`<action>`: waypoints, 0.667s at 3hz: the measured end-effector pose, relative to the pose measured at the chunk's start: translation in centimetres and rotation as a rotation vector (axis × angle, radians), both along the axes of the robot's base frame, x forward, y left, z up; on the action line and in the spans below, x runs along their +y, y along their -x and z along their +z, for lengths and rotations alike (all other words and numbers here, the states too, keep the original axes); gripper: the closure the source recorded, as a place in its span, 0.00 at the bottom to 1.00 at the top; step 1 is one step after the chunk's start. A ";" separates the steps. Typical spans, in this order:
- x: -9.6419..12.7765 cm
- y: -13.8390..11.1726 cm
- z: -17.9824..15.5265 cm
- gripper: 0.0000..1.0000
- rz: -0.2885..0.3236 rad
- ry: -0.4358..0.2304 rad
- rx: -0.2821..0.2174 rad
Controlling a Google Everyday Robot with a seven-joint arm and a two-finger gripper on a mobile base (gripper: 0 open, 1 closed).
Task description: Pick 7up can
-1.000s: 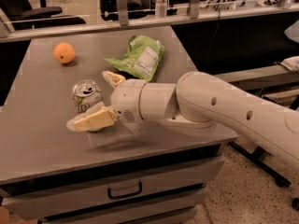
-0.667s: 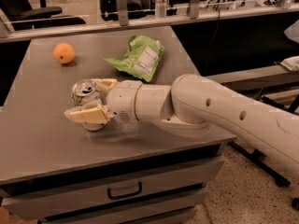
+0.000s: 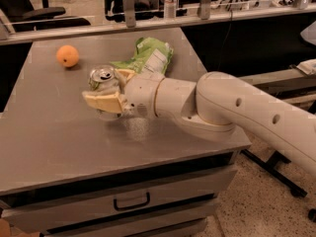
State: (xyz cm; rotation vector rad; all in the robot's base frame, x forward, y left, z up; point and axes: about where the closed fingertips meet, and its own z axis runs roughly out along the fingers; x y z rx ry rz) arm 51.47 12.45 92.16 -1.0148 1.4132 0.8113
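Note:
The 7up can (image 3: pixel 102 76) is silver with a pull-tab top and stands upright over the grey table (image 3: pixel 59 132), left of centre. My gripper (image 3: pixel 103 87) reaches in from the right on a white arm and is shut on the can. One tan finger (image 3: pixel 102 102) covers the can's near side and the other lies behind it. The can's lower body is hidden by the near finger. A shadow lies on the table just under the can, which looks lifted a little off the surface.
An orange (image 3: pixel 67 56) sits at the table's far left. A light-green snack bag (image 3: pixel 148 58) lies at the back, just behind my wrist. The table has a drawer (image 3: pixel 131 200) in front. A railing and chairs stand behind the table.
My gripper closed on the can and rose a little. The can now sits higher in the view than before, with the fingers on both sides.

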 end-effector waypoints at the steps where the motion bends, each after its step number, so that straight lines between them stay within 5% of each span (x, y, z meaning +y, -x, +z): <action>1: -0.3 -0.2 0.6 1.00 -0.008 -0.006 -0.006; 2: -0.2 -0.2 0.6 1.00 -0.007 -0.005 -0.006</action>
